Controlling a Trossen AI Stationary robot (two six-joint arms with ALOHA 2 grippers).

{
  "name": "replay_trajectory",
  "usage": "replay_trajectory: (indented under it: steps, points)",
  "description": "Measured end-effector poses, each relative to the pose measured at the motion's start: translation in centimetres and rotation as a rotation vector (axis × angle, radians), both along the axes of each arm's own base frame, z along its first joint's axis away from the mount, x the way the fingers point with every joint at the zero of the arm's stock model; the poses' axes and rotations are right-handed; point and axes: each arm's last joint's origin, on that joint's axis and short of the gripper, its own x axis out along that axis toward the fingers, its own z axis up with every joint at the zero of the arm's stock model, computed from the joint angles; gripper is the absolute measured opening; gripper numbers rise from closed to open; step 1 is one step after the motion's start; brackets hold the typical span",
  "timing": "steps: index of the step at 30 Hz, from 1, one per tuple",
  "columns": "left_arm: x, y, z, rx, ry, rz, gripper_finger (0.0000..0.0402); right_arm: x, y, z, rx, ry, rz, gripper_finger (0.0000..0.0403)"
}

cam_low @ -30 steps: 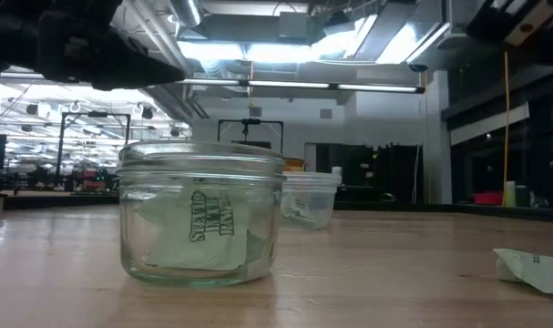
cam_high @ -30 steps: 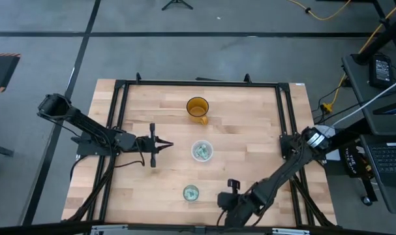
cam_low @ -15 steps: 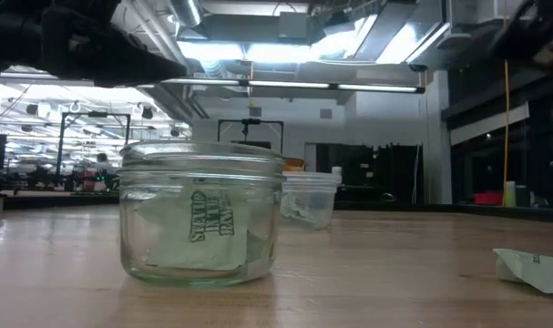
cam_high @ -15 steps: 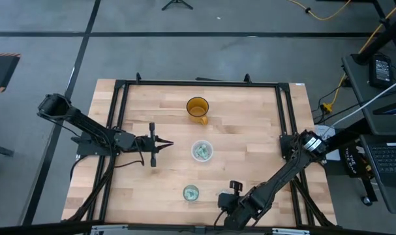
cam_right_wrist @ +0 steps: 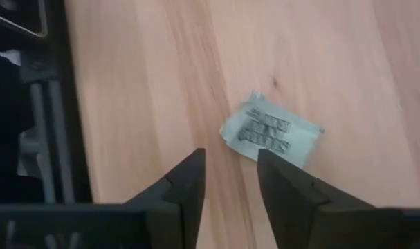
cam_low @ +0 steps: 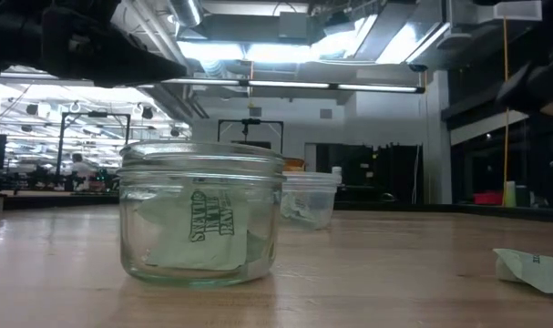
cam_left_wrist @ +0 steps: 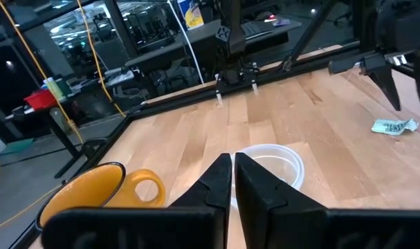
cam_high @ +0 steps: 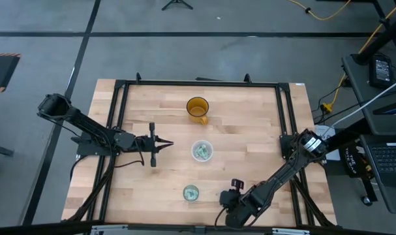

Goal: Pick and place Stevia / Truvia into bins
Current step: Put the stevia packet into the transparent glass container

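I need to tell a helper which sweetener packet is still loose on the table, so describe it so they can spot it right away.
Start at the wooden table, at the near edge where the right arm reaches in. The loose packet lies flat on the bare wood just ahead of the right tool, whose fingers are open above it. Unlike the other packets, which sit inside the glass jar and the clear cup, this crumpled green-and-white one is in no container.

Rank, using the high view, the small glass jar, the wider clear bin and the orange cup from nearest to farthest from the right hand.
1. Small glass jar, just left of the right hand, near the front edge.
2. Wider clear bin, mid-table.
3. Orange cup, at the far side.
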Motion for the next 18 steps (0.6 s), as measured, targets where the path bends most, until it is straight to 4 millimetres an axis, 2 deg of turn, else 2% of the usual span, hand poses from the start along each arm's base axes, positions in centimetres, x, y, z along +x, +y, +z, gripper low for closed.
replay_trajectory:
  steps: [8, 13, 18]
  points:
    - [0.0, 0.0, 0.0, 0.001, 0.000, 0.000, 0.0017, -0.1, -0.2, -1.2, 0.032, -0.047, -0.001, 0.0149]
    - [0.0, 0.0, 0.0, 0.000, 0.000, 0.000, 0.0017, 0.0, -0.5, -1.8, -0.004, -0.139, -0.026, 0.0149]
    - [0.0, 0.0, 0.0, 0.000, 0.000, 0.000, 0.0017, -0.3, -1.0, -2.6, -0.031, -0.122, -0.019, 0.0149]
